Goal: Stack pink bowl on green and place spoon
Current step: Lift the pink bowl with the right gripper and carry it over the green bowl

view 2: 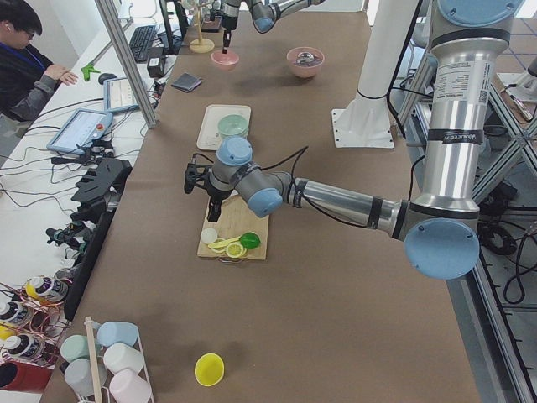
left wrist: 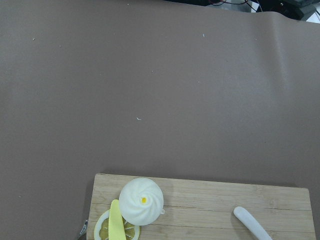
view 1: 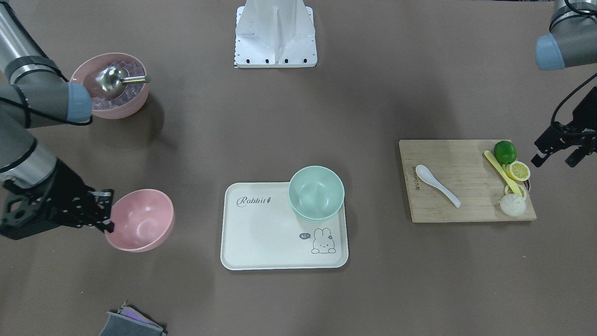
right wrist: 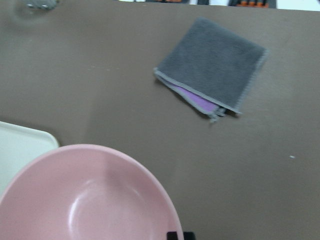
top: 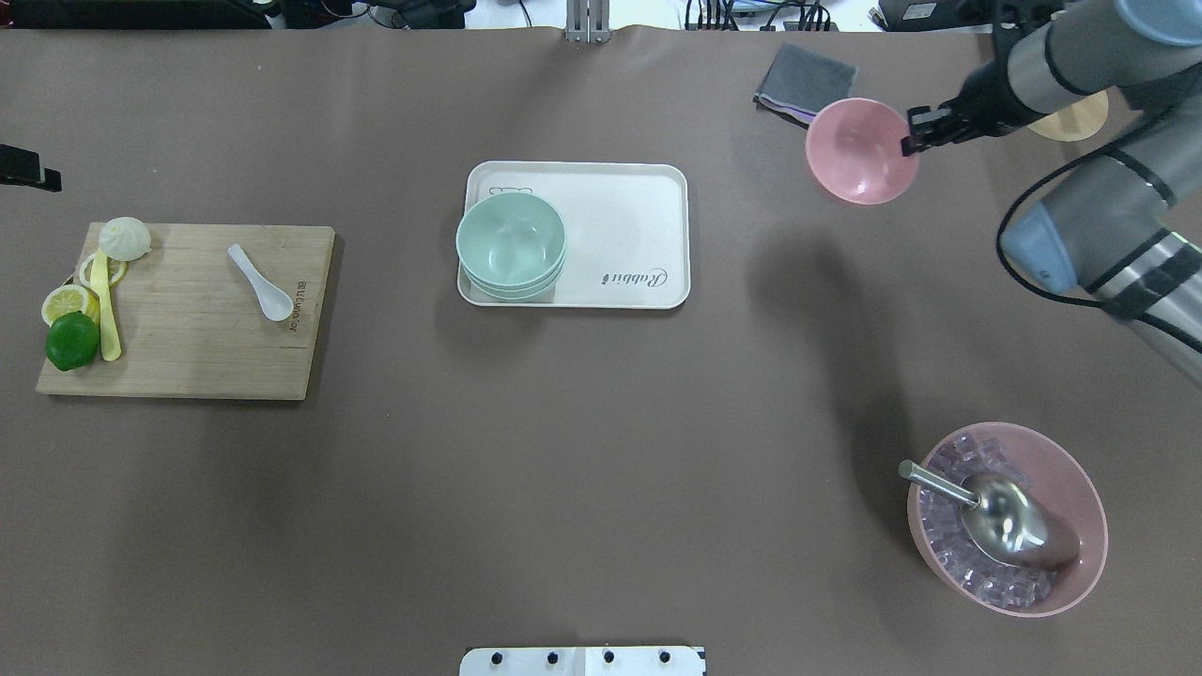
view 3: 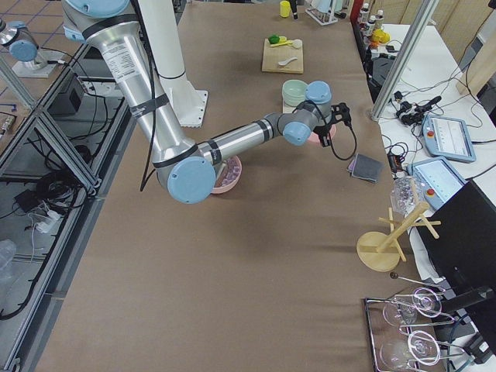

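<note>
The empty pink bowl (view 1: pixel 140 220) is to the right of the white tray (view 1: pixel 261 242), off it. My right gripper (view 1: pixel 108 218) is shut on its rim; it shows the same in the overhead view (top: pixel 909 141) with the bowl (top: pixel 859 152). The green bowl (view 1: pixel 316 191) stands upright on the tray's corner nearest the cutting board. The white spoon (view 1: pixel 436 184) lies on the wooden cutting board (view 1: pixel 447 210). My left gripper (view 1: pixel 554 161) hovers open and empty just beyond the board's lime end.
A larger pink bowl (view 1: pixel 122 106) holding ice cubes and a metal scoop (view 1: pixel 112 80) stands near the right arm. A lime (view 1: pixel 504 151), lemon slices (view 1: pixel 518 171), a yellow knife and a white bun (view 1: pixel 512 205) sit on the board. A grey cloth (top: pixel 803 83) lies behind the held bowl.
</note>
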{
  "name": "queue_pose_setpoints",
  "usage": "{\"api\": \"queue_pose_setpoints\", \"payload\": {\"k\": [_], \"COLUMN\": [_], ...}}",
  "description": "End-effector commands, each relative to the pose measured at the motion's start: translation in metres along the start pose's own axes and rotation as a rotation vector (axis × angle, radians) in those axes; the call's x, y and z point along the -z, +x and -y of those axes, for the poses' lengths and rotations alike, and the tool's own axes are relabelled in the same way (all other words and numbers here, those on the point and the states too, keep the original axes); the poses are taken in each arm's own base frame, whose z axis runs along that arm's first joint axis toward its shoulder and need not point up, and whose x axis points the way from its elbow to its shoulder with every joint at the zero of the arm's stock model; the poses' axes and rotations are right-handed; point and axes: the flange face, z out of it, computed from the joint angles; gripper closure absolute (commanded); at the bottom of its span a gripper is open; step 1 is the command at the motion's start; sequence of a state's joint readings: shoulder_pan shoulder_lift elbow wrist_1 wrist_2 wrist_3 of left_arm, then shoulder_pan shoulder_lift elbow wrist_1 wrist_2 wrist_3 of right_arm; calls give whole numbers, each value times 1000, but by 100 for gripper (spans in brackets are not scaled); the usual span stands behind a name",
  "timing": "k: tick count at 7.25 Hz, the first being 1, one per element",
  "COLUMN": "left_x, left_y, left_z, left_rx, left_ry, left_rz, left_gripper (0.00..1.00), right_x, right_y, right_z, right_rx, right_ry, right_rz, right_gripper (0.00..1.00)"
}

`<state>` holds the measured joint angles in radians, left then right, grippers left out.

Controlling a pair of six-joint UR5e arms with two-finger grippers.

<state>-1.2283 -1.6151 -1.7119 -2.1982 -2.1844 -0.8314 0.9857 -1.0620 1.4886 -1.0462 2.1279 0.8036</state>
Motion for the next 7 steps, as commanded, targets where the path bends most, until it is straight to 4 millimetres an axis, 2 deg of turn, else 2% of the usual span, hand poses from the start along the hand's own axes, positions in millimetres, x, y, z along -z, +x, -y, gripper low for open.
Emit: {"api": "queue_pose_setpoints", "payload": {"k": [1,2,3,4,5,6,7], "left_x": [-2,-3,-4,-5,-6,-6,-6], "left_y": [2,3,3,3,2,-1,-2], "left_z": [-1,-2,-4,-6,-7,-10,-10], "left_rx": [-5,-7,-8,-7,-11,-12,-13], "left_ry": [-4,-6,-9,-14,-10,-11,-10], "left_rz": [-1,-3,-2,-1,-7,-6,-7], "left_gripper": [2,2,2,2,2,2,2], "right_x": [-17,-25,-24,-31,-51,-70,-79], "right_y": [-136,-201,-254,-289,-311,-330,-341], "right_z": [4,3,-1,-14,-23,-16,-7], "right_rx": [-89,-138,-177,-233,-258,-259,-265], "right_ry": [0,-25,-57,-90,-117,-128,-138], "right_rz": [1,-49,-85,-87,-100,-128,-145], "right_gripper": [100,100,100,100,100,100,100]}}
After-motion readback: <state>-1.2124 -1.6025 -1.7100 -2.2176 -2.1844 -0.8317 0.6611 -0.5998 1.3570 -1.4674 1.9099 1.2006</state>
